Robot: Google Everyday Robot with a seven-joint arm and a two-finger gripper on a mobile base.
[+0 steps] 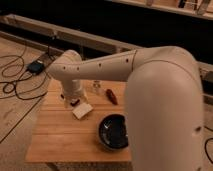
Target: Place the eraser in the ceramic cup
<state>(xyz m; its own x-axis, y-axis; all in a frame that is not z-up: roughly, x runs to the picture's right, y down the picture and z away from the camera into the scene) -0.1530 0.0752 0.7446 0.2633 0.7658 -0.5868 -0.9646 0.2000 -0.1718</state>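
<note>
Nearest, at right, the robot's broad white arm (165,100) fills the foreground and reaches leftward over a wooden table (60,137). On the near half of the table, right of centre, stands a wide black bowl (113,132). Beyond it, toward the left, lies a pale beige block (82,110). The eraser (75,102), a small dark bar with a reddish side, rests on the tabletop just beside the block's far left corner. The gripper (70,102) hangs from the arm's downturned wrist directly at the eraser, well above the table; its fingers stand wide and hold nothing. Farther back, a red-brown oblong item (111,96) lies near the arm's underside, and a small clear bottle (96,86) stands upright left of it. The cup cannot be made out. On the floor at far left lie dark cables (12,87) and a small black box (36,66).
</note>
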